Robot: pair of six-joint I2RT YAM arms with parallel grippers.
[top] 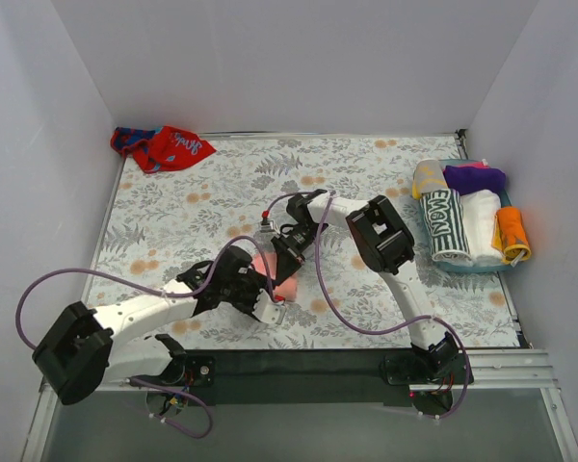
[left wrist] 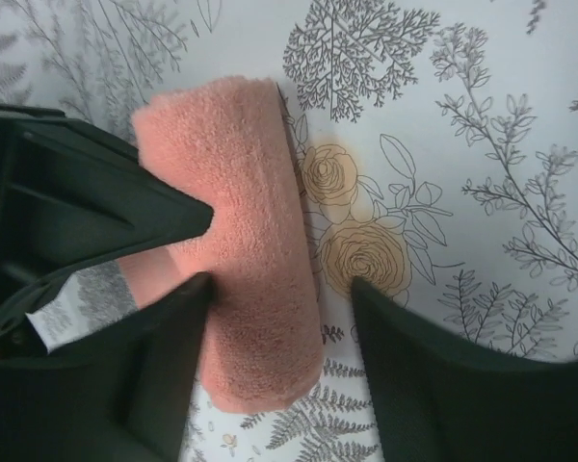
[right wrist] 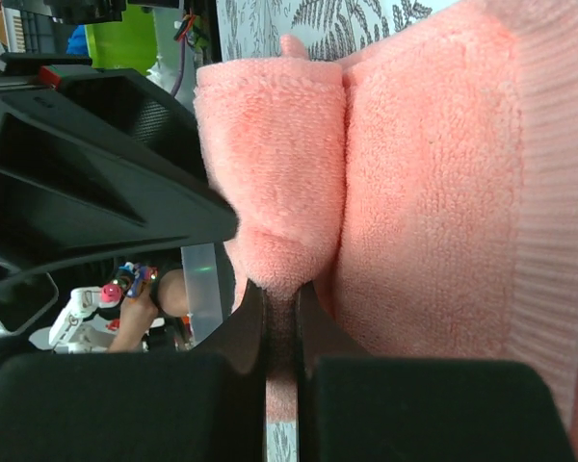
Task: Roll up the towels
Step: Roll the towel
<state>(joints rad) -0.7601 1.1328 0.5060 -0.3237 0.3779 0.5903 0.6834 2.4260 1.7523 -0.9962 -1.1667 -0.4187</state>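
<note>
The salmon-pink towel (top: 280,274) lies partly rolled on the patterned covering at the middle front. In the left wrist view it is a short roll (left wrist: 246,241). My left gripper (top: 262,296) (left wrist: 279,298) is open and straddles the roll's near end; one finger touches it and the other stands apart. My right gripper (top: 289,252) (right wrist: 279,289) is shut on a pinched fold of the pink towel (right wrist: 405,173) from the far side. The red and blue towel (top: 162,146) lies crumpled at the back left corner, away from both grippers.
A teal bin (top: 441,262) at the right edge holds several rolled towels. White walls close in the back and sides. The flower-and-fern table covering (top: 366,164) spreads under everything. Purple cables loop over both arms.
</note>
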